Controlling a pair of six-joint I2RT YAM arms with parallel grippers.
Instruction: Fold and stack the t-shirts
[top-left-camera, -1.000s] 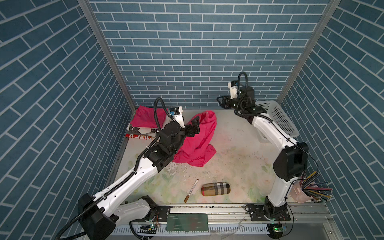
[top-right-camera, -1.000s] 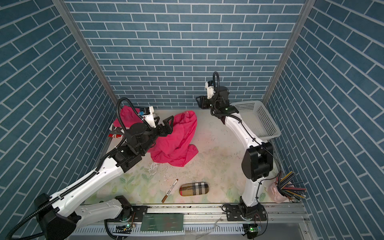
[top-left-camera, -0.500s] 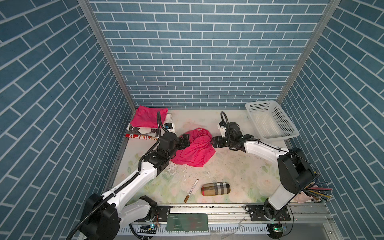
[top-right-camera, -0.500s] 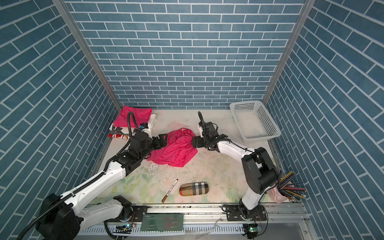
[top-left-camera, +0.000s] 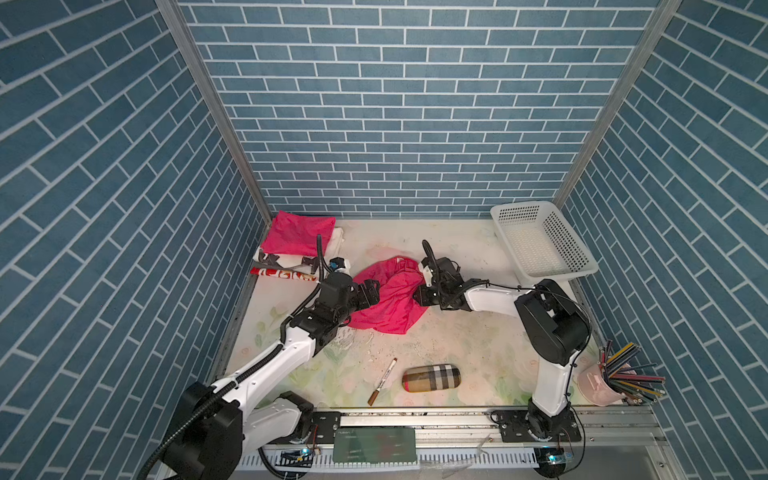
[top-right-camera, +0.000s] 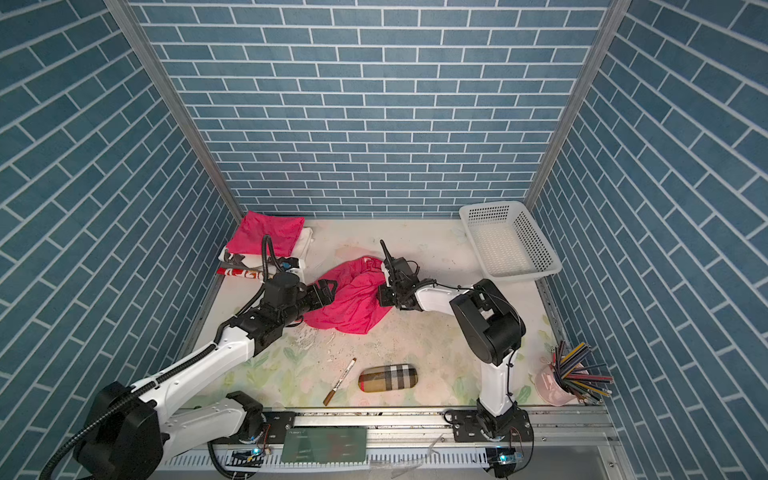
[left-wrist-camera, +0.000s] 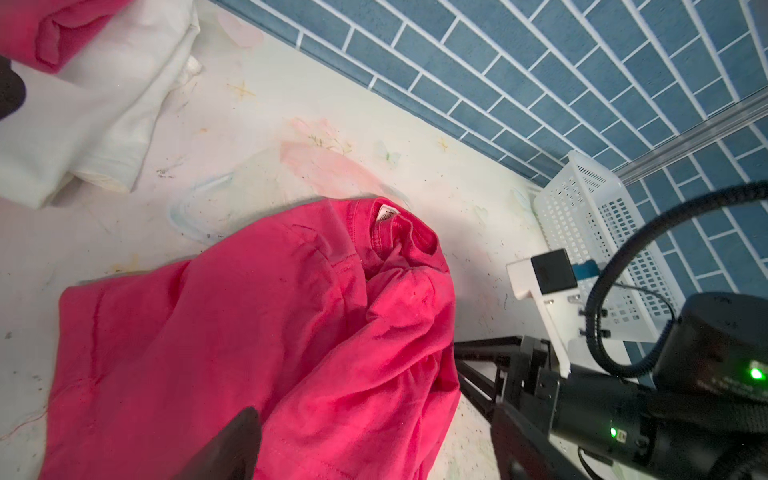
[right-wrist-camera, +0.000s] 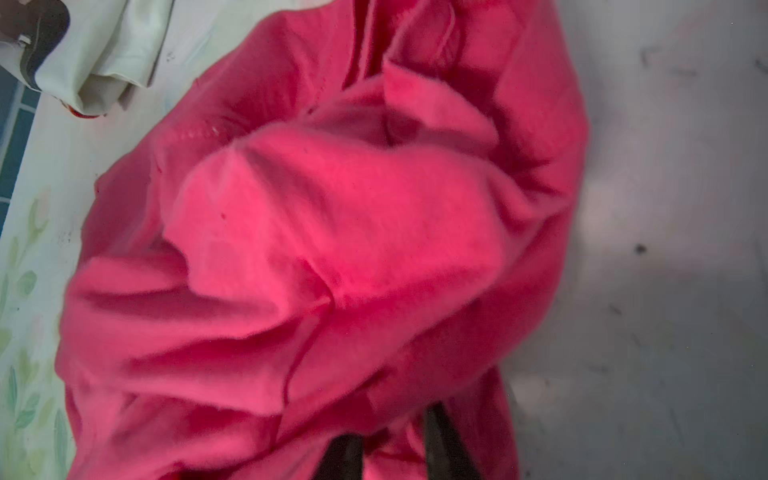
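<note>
A crumpled pink t-shirt (top-left-camera: 388, 297) (top-right-camera: 353, 299) lies in a heap mid-table, its white neck label (left-wrist-camera: 384, 214) facing up. My left gripper (top-left-camera: 368, 293) (left-wrist-camera: 374, 449) stands open at the heap's left edge, its wide-apart fingers (left-wrist-camera: 232, 449) empty above the cloth. On the heap's right edge my right gripper (top-left-camera: 419, 286) (right-wrist-camera: 392, 453) is shut, a fold of the pink fabric (right-wrist-camera: 332, 249) pinched between its fingers (right-wrist-camera: 444, 444). A second pink t-shirt (top-left-camera: 299, 232) (top-right-camera: 270, 232) lies folded at the back left.
The folded t-shirt rests on a folded white cloth (top-left-camera: 337, 241), with a red-and-white roll (top-left-camera: 282, 273) in front. A white basket (top-left-camera: 540, 241) stands back right. A marker (top-left-camera: 382, 381) and plaid case (top-left-camera: 431, 377) lie near the front; a cup of pencils (top-left-camera: 602, 384) stands front right.
The right arm swung down from the back wall to the shirt's right edge, and its gripper closed on the fabric. The left arm lowered, and the shirt sank into a heap.
</note>
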